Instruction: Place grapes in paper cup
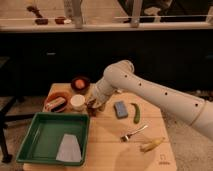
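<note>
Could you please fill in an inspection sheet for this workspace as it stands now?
Surface: wooden table, bare wood showing at the front.
Job's things: grapes, dark bunch hanging at the claw, just right of the white paper cup; not in the cup yet.
Clutter: green tray holding a grey cloth; blue sponge; green chili-shaped vegetable; fork; banana; dark bowl with an orange item; plate of food.
Grippers: claw raised beside the paper cup, shut on the grapes.
Cables: nothing seen.
Surroundings: dark counter front behind the table, railing above.
</note>
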You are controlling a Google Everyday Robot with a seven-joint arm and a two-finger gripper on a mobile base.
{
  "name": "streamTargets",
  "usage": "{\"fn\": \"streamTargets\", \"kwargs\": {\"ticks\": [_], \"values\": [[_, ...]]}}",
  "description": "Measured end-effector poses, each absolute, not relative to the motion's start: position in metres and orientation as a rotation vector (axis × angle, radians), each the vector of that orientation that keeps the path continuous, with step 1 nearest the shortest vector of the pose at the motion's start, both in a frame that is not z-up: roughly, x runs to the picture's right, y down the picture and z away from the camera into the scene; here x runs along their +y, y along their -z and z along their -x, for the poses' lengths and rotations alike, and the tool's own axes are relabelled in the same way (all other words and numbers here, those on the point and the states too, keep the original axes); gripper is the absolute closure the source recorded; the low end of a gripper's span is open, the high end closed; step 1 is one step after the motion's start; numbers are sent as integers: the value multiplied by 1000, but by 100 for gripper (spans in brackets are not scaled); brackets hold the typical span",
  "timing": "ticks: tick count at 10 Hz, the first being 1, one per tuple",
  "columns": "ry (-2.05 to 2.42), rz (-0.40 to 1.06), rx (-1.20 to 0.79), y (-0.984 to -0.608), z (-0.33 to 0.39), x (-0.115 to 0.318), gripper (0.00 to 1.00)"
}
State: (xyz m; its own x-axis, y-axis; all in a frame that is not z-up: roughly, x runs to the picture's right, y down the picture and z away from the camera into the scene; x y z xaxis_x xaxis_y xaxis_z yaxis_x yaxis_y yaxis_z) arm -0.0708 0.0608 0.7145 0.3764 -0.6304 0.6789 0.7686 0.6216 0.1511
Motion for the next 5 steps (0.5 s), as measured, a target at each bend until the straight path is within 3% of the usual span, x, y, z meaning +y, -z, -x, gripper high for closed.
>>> {"fn": "streamTargets", "kwargs": {"ticks": [5], "values": [[833, 105, -838, -731, 87, 46, 100]]}}
